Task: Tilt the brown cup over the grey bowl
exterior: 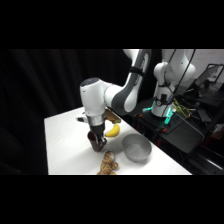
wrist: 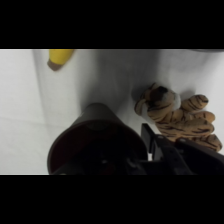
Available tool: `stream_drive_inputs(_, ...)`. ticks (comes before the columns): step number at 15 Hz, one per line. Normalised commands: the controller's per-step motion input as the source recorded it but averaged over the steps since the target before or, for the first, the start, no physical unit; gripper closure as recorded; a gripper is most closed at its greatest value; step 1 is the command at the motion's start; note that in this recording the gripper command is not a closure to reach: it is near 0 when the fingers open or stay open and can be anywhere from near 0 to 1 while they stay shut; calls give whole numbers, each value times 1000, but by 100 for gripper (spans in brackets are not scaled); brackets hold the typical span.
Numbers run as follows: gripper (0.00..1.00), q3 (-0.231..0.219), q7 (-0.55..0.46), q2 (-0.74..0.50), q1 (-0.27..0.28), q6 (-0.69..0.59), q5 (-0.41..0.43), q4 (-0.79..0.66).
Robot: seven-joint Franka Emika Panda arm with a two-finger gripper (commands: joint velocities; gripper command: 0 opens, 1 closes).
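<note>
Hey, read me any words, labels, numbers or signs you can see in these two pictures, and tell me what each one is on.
None can be read.
The brown cup, grey bowl, banana, striped toy and white arm show no readable lettering.
The equipment behind the table shows only a green glow, too blurred for text.

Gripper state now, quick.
Gripper: down at the brown cup on the table; open or shut cannot be told.

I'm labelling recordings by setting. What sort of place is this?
Probably a robotics lab: a white robot arm reaches over a white table set with props, a dark reddish-brown cup, a grey bowl and a striped plush toy, against black curtains.
</note>
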Motion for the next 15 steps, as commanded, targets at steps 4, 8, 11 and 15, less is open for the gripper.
stream_drive_inputs(4, 6, -119, 151, -163, 101, 144, -119, -162)
stream_drive_inputs(8, 8, -140, 241, -501, 112, -265, -126, -118)
stream_drive_inputs(11, 9, -130, 327, -693, 140, -601, -274, -26)
stream_drive_inputs(15, 9, 62, 96, -409, 14, -512, -24, 66)
